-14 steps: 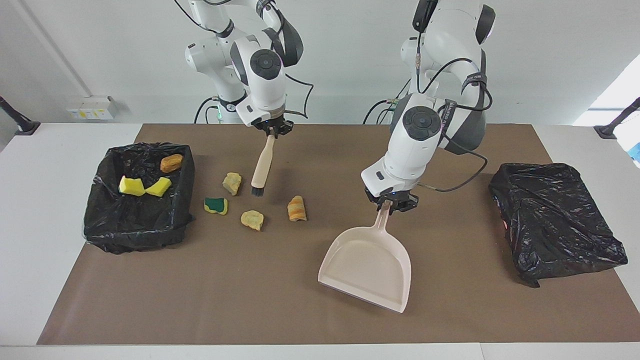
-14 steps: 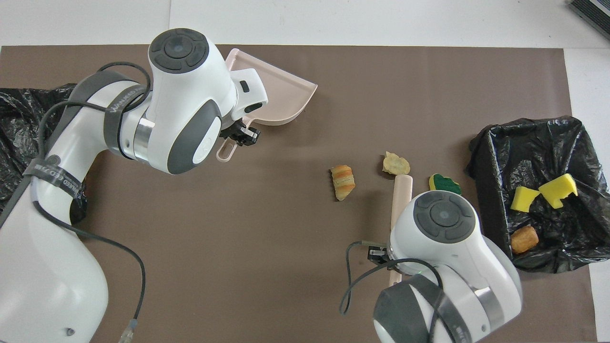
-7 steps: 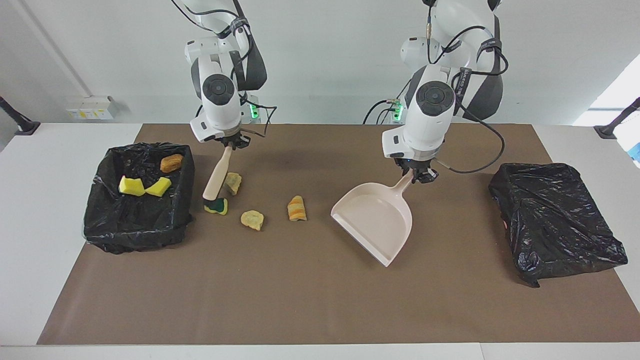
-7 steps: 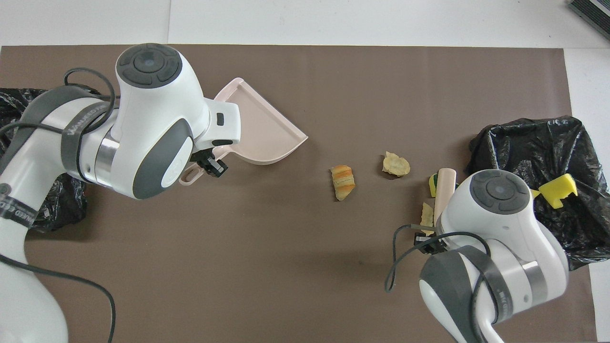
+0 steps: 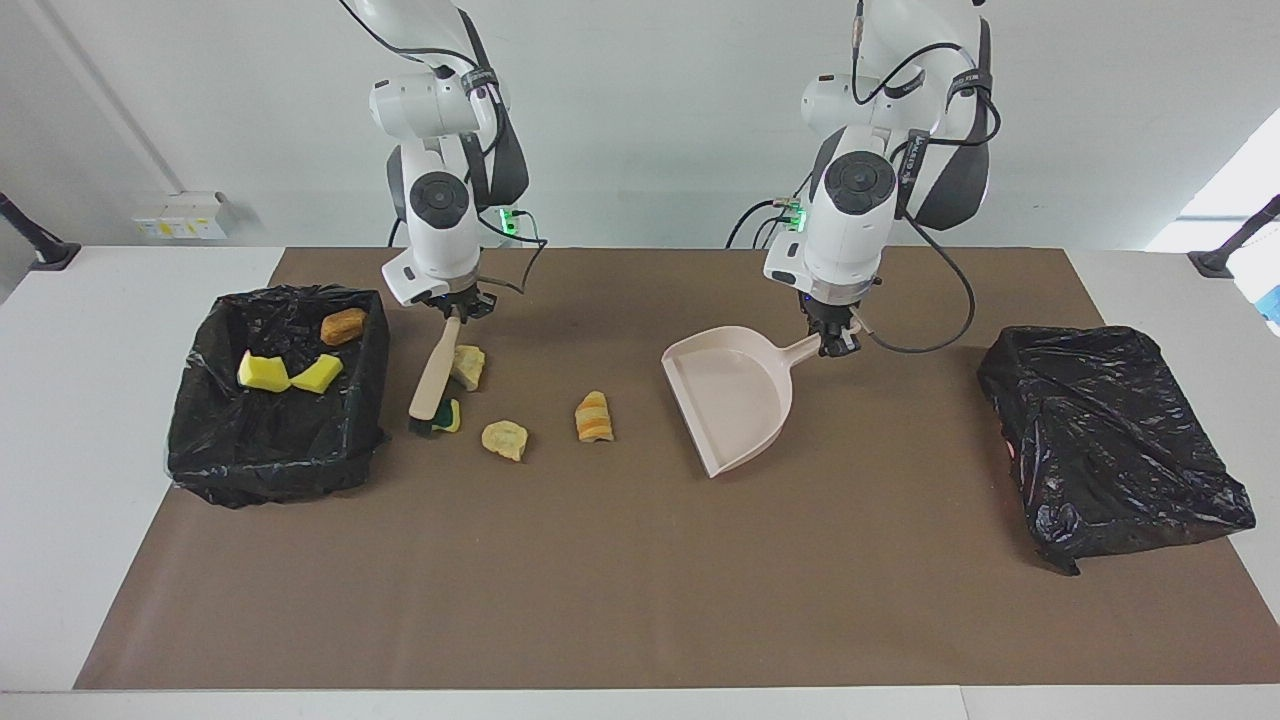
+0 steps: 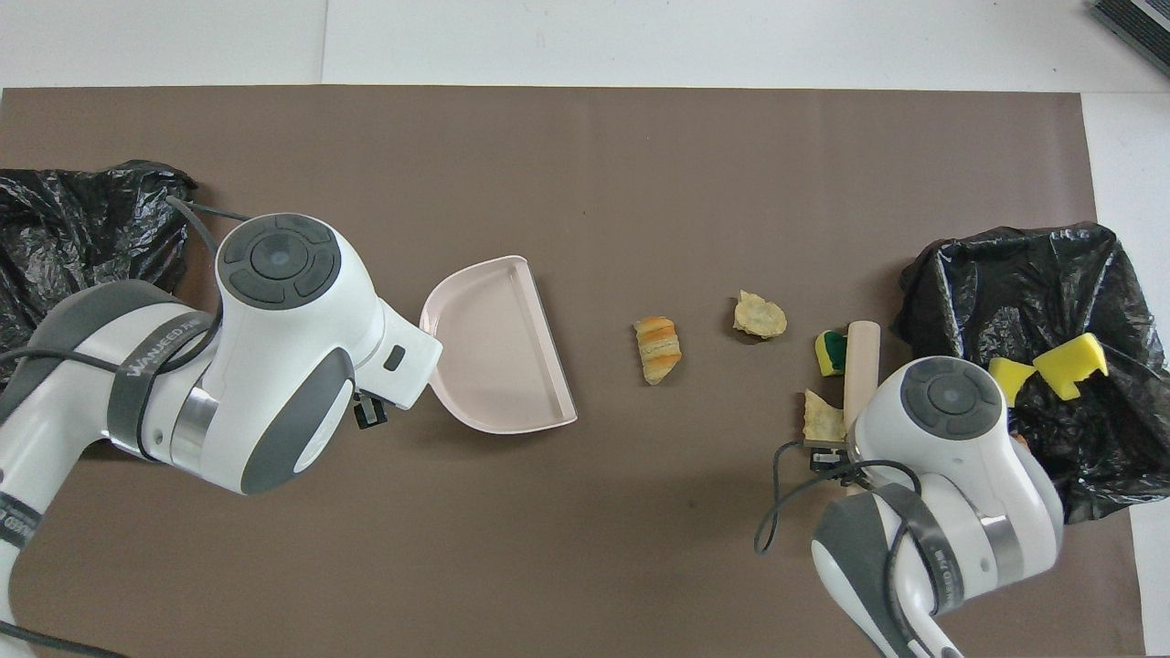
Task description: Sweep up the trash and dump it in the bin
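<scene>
The dustpan [image 5: 735, 400] has moved toward the scraps: yellow, tan lumps [image 5: 505, 439], a green-and-yellow sponge [image 5: 447, 414]. The left gripper [image 5: 833, 345] clamps the dustpan handle; the right gripper [image 5: 457, 310] clamps the brush [image 5: 434, 380].

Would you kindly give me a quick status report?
Right gripper shut on beige brush, bristles at green-and-yellow sponge. Left gripper holds beige plastic dustpan. Four scraps unswept; nothing blocking.

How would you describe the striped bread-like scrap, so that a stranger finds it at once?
Start at the open black bin at the right arm's end. Four scraps lie on the brown mat beside it. The striped scrap lies nearest the dustpan, banded orange and tan.
</scene>
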You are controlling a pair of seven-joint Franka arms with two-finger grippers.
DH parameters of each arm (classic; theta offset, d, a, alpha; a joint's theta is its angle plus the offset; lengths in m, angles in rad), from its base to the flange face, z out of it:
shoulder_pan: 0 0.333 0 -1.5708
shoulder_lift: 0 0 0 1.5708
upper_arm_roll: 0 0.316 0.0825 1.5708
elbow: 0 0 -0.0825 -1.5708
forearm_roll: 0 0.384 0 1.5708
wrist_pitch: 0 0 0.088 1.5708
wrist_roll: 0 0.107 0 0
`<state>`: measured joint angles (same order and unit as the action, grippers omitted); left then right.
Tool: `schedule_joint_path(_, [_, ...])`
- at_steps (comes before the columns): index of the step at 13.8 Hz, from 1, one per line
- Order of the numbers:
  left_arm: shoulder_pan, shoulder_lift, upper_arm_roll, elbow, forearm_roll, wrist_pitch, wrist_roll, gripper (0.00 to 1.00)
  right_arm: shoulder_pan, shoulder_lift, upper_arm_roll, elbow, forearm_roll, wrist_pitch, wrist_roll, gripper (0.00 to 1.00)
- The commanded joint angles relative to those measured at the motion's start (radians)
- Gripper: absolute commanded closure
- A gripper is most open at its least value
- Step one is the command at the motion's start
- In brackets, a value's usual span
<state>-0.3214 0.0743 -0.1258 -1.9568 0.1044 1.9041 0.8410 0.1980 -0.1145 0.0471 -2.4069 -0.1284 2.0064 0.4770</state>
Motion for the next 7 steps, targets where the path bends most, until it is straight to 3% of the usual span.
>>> schedule_joint_path(1, [0.005, -0.061, 0.002, -0.083, 0.017, 0.085, 0.059, 1.0, 0.059, 0.045, 0.004, 0.057, 0.09, 0.003, -0.02, 1.0])
schedule_joint_path(7, [0.005, -0.045, 0.0, -0.12, 0.015, 0.127, 0.05, 1.0, 0.193, 0.255, 0.005, 0.271, 0.217, 0.003, -0.011, 1.0])
